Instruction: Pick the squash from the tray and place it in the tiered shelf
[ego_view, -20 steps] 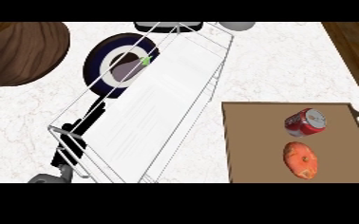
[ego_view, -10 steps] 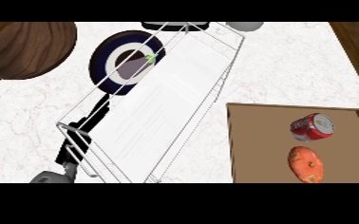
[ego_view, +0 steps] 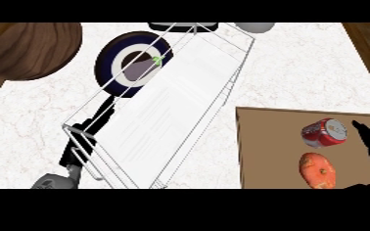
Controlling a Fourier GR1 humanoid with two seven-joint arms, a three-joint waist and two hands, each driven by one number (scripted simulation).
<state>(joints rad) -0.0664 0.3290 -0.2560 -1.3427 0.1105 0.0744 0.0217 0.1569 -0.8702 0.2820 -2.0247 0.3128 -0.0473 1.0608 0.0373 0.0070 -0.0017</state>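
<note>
At far left, a dark wooden bowl [ego_view: 33, 49] sits on the marble counter [ego_view: 289, 63]. Beside it, a dark blue plate [ego_view: 130, 64] lies behind the white wire tiered shelf [ego_view: 166, 112]. On the brown tray [ego_view: 271, 147] at right, a red can [ego_view: 325, 131] lies just above the orange squash [ego_view: 318, 169]. The right hand [ego_view: 361, 132] shows only as dark fingertips at the edge, right of the can and apart from the squash; its state cannot be told.

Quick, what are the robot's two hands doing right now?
Left hand: at the bottom left, by the wire shelf.
Right hand: only dark fingertips show at the right edge beside the red can; open or shut cannot be told.
</note>
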